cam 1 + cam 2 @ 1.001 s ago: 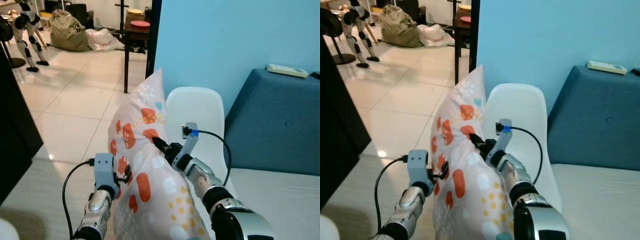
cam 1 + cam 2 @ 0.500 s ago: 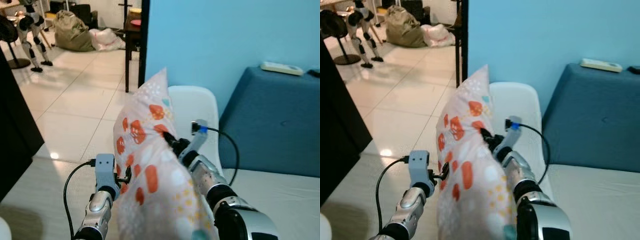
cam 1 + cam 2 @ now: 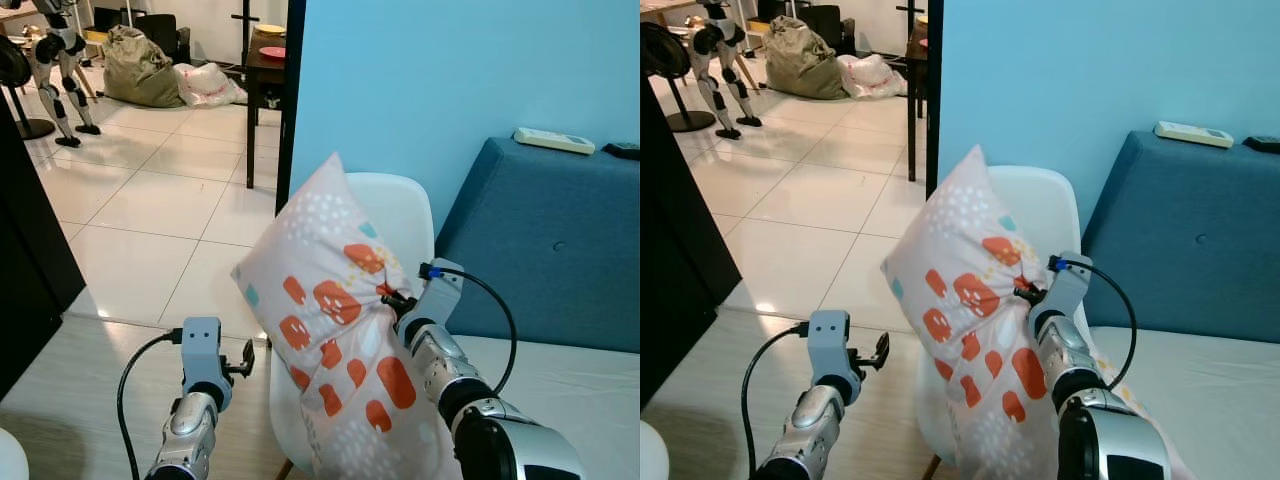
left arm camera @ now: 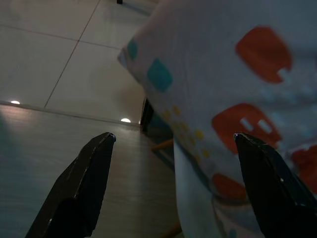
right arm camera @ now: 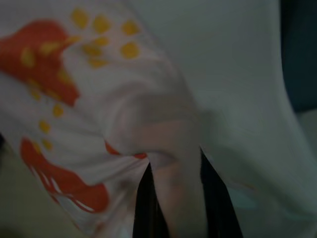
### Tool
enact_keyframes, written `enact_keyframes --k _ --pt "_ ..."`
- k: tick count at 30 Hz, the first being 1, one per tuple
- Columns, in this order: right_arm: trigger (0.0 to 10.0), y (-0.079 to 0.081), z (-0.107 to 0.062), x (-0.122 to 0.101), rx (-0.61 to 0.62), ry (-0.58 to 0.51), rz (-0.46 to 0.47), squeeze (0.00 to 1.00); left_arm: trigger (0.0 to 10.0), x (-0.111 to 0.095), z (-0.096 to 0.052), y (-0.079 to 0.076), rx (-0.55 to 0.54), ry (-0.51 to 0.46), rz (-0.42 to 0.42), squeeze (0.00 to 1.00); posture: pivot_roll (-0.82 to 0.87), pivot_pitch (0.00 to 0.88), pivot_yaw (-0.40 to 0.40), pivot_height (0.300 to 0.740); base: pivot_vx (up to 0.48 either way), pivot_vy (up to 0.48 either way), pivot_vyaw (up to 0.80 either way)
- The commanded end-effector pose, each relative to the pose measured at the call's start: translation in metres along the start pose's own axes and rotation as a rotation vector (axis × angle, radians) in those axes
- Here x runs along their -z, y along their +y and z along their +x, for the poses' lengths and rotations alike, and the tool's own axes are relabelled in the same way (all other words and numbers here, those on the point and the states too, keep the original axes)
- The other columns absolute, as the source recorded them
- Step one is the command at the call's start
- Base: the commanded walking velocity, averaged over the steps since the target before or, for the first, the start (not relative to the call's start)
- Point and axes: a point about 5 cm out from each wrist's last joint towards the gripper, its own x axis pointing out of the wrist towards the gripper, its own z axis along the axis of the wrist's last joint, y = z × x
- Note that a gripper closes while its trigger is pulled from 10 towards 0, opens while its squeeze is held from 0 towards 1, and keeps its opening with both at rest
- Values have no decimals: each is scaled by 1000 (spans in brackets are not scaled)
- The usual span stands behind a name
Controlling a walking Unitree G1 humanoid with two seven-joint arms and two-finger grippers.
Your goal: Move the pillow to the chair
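Pillow (image 3: 335, 320) pinched in right gripper (image 5: 173, 171) jaws over white chair (image 3: 405, 215); left gripper (image 4: 173, 148) released above wood-look floor (image 3: 150, 200).

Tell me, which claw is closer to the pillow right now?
The right. The right claw is pinched shut on the pillow, holding it above the white chair. The left claw is open and apart from it, off to its left.

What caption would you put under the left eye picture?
Right gripper pinches the patterned pillow over the white chair; left gripper hangs open beside it.
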Motion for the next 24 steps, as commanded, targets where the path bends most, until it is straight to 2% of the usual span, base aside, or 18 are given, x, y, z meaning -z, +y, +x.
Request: enact_keyframes --k 1,2,5,6,7,8,9,10,12,13,14,15,16,19,23,24 --pt "10000 0 2 -13 21 -33 -145 0 10000 5 -2 -2 12 24 4 0 179 0 -81 740 0 0 0" --pt "10000 0 2 -13 21 -33 -145 0 10000 5 -2 -2 12 24 4 0 179 0 -81 740 0 0 0" --pt "10000 3 4 -24 39 -59 -332 0 10000 4 -2 -1 11 22 5 0 180 0 -82 740 0 0 0" --pt "10000 3 4 -24 39 -59 -332 0 10000 4 -2 -1 11 22 5 0 180 0 -82 740 0 0 0" --pt "10000 3 5 -30 59 -72 -443 0 10000 4 -2 -1 10 21 5 0 180 0 -83 740 0 0 0" --pt "10000 2 6 -39 87 -94 -596 0 10000 4 -2 -2 11 20 5 0 181 0 -88 740 0 0 0" --pt "10000 2 6 -39 87 -94 -596 0 10000 4 -2 -2 11 20 5 0 181 0 -88 740 0 0 0" --pt "10000 2 7 -45 107 -111 -695 0 10000 4 -2 -2 11 19 5 0 180 0 -89 740 0 0 0" --pt "10000 5 8 -74 156 -211 -970 0 10000 4 -2 -3 12 20 6 0 179 0 -89 740 0 0 0" --pt "10000 5 8 -74 156 -211 -970 0 10000 4 -2 -3 12 20 6 0 179 0 -89 740 0 0 0" --pt "10000 11 8 -98 187 -308 -1144 0 10000 5 -2 -3 12 22 7 0 179 0 -93 740 0 0 0" --pt "10000 11 8 -98 187 -308 -1144 0 10000 5 -2 -3 12 22 7 0 179 0 -93 740 0 0 0" --pt "10000 15 8 -108 194 -347 -1192 0 10000 5 -3 -3 13 23 7 0 179 0 -94 740 0 0 0" --pt "10000 28 6 -131 198 -461 -1248 0 10000 5 -3 -3 12 24 8 0 184 0 -99 740 0 0 0" --pt "10000 42 3 -142 175 -560 -1217 0 10000 6 -3 -3 10 24 7 0 184 0 -100 740 0 0 0" --pt "10000 48 3 -135 130 -552 -1187 0 10000 6 -3 -4 10 25 6 0 183 0 -100 740 0 0 0"
